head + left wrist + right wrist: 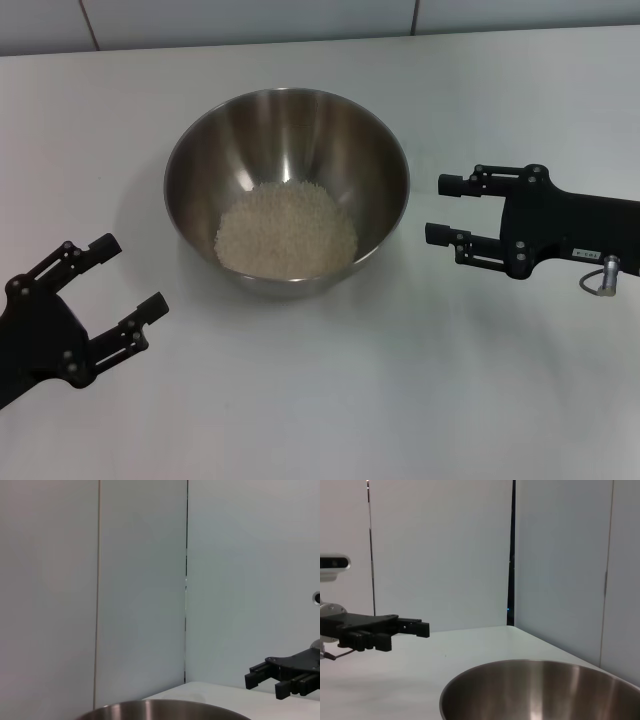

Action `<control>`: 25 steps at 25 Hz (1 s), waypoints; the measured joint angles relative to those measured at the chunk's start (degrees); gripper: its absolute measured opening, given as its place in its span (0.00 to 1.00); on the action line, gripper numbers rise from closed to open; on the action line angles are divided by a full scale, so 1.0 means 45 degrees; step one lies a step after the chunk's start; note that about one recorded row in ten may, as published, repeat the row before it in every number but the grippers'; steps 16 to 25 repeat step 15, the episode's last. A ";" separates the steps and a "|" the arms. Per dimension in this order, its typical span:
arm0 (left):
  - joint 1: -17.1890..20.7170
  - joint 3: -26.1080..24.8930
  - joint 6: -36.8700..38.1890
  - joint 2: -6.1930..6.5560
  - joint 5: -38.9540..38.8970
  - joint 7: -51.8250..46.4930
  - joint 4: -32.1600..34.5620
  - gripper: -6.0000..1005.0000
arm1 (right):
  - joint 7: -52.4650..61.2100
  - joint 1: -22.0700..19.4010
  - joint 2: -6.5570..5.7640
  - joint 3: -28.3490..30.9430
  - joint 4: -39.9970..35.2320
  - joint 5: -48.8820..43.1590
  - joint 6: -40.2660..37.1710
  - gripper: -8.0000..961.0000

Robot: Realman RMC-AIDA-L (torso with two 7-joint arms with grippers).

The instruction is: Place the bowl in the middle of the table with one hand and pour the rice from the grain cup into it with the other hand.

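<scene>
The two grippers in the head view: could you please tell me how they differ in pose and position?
The left gripper sits nearer the camera, angled diagonally toward the bowl; the right gripper lies farther back, pointing straight across at the bowl's rim. The left gripper's jaws look spread slightly wider than the right's. Both are black, open, empty, and clear of the bowl.

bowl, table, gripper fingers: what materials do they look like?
Bowl: stainless steel by the look, brushed shiny inside with streaked reflections; rice heaped in it.
Table: smooth matte white, likely laminate or painted board; can't tell which.
Left gripper and right gripper: matte black linked parts with visible screws, plastic or coated metal; both open, empty, flanking the bowl.
</scene>
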 joint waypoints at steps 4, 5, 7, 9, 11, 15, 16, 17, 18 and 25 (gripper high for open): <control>-0.0015 0.0007 0.0010 0.0028 0.0007 0.0000 0.0000 0.81 | 0.0000 -0.0017 0.0007 -0.0002 0.0000 0.0003 0.0001 0.60; -0.0020 0.0008 0.0012 0.0038 0.0009 0.0000 0.0000 0.81 | 0.0000 -0.0017 0.0011 -0.0002 0.0000 0.0004 0.0000 0.60; -0.0031 0.0008 0.0013 0.0048 0.0010 0.0000 0.0000 0.81 | 0.0000 -0.0017 0.0018 -0.0001 -0.0001 0.0007 0.0000 0.60; -0.0042 0.0008 0.0013 0.0050 0.0010 0.0000 0.0000 0.81 | 0.0000 -0.0016 0.0018 -0.0001 0.0000 0.0009 0.0000 0.60; -0.0048 0.0008 0.0013 0.0050 0.0010 0.0000 0.0000 0.81 | -0.0001 -0.0016 0.0026 -0.0001 0.0000 0.0010 0.0000 0.60; -0.0066 0.0007 0.0013 0.0049 0.0010 0.0000 0.0000 0.81 | -0.0002 -0.0015 0.0049 -0.0006 0.0000 0.0011 0.0004 0.60; -0.0066 0.0007 0.0013 0.0049 0.0010 0.0000 0.0000 0.81 | -0.0002 -0.0015 0.0049 -0.0006 0.0000 0.0011 0.0004 0.60; -0.0066 0.0007 0.0013 0.0049 0.0010 0.0000 0.0000 0.81 | -0.0002 -0.0015 0.0049 -0.0006 0.0000 0.0011 0.0004 0.60; -0.0066 0.0007 0.0013 0.0049 0.0010 0.0000 0.0000 0.81 | -0.0002 -0.0015 0.0049 -0.0006 0.0000 0.0011 0.0004 0.60; -0.0066 0.0007 0.0013 0.0049 0.0010 0.0000 0.0000 0.81 | -0.0002 -0.0015 0.0049 -0.0006 0.0000 0.0011 0.0004 0.60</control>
